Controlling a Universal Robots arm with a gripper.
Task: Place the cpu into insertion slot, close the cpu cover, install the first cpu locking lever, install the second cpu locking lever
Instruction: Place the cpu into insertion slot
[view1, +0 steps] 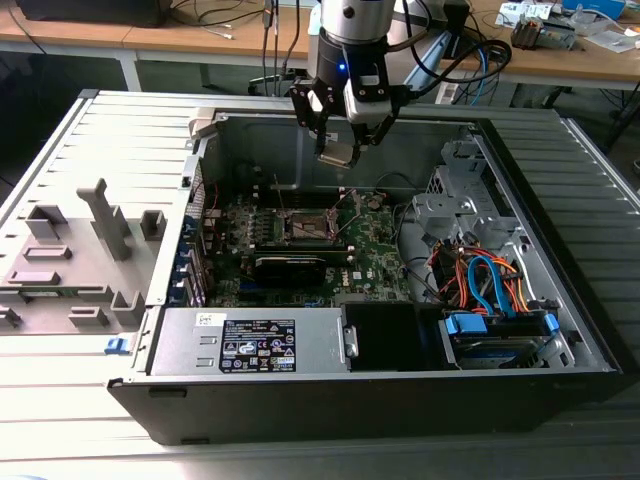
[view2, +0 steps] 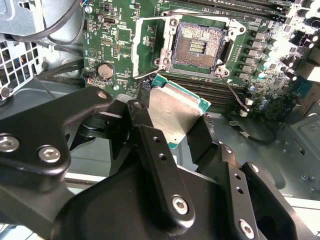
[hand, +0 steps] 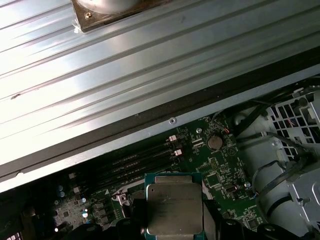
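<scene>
CPU held over the open case, socket below and not yet lined up.
Tool (view1: 337, 152) is clamped on the cpu (view2: 172, 112), one finger on each of two opposite edges, metal lid showing in both wrist views. It hangs well above the motherboard (view1: 375, 255), toward the far wall of the case (view1: 300, 420). The insertion slot (view2: 197, 47) sits uncovered with bare contacts showing, lower than the chip, a bit nearer and slightly to the exterior view's left. In the second wrist view the slot lies beyond the chip's free edge, not under it. Chip edges look somewhat turned relative to the slot's sides. My read: gap is mostly down, plus a small shift and a turn.
</scene>
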